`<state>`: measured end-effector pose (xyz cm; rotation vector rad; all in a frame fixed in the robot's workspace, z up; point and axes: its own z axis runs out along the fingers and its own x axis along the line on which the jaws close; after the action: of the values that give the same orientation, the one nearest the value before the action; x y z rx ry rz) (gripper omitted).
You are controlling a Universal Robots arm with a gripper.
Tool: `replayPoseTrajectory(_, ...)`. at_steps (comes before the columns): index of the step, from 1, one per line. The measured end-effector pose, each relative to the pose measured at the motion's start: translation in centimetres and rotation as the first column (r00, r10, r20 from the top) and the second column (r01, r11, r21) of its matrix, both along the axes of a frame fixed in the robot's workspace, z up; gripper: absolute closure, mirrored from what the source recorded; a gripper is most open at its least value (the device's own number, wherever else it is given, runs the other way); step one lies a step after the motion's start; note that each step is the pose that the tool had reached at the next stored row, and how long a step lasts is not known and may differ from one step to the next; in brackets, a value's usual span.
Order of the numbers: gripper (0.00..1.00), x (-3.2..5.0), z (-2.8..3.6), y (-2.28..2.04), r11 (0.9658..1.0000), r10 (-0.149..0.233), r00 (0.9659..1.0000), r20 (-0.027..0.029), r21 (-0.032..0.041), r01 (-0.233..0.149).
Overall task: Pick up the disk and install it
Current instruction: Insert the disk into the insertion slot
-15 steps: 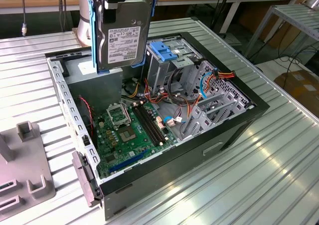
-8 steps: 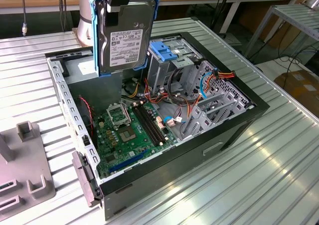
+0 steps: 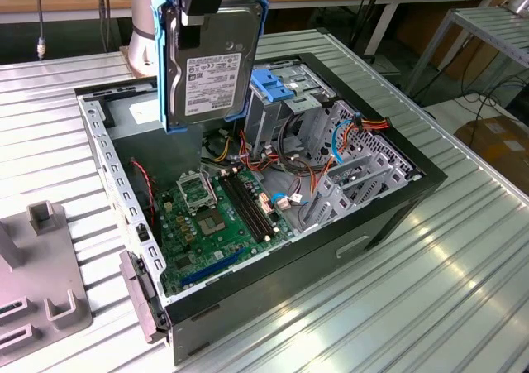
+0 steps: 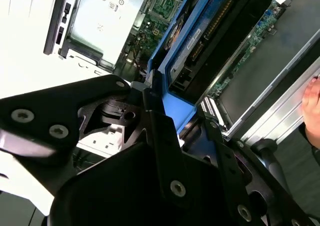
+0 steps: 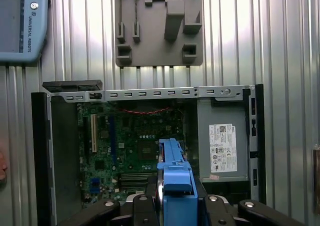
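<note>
The disk [image 3: 211,59] is a dark hard drive with a white label in a bright blue bracket. It hangs upright above the back of the open computer case [image 3: 388,216]. My gripper [image 3: 201,9] is shut on its top edge. In the first wrist view I look down the blue bracket [image 5: 172,168] held by the gripper [image 5: 175,201], with the motherboard [image 5: 125,146] below. In the second wrist view the disk [image 4: 200,40] runs away from the black gripper [image 4: 167,118] over the case.
Inside the case are a light-blue latch block [image 3: 277,83] on the drive cage, loose cables [image 3: 289,170] and a grey box with a white label [image 5: 222,146]. A grey fixture [image 5: 160,30] and a teach pendant [image 5: 22,25] lie on the ribbed table. A hand [image 4: 312,98] rests near the case.
</note>
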<state>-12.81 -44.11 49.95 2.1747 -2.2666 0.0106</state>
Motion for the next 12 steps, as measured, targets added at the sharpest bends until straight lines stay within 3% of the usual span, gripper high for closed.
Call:
replayPoseTrajectory(3,0.63,0.13,-0.01,-0.27,1.0,0.0,1.0,0.0,0.0,0.0)
replayPoseTrajectory(10,0.63,2.44,-0.1,-0.36,1.0,0.0,1.0,-0.0002,-0.0001,0.0)
replayPoseTrajectory(12,0.63,2.49,-0.13,-0.8,1.0,0.0,1.0,-0.0002,-0.0002,0.0)
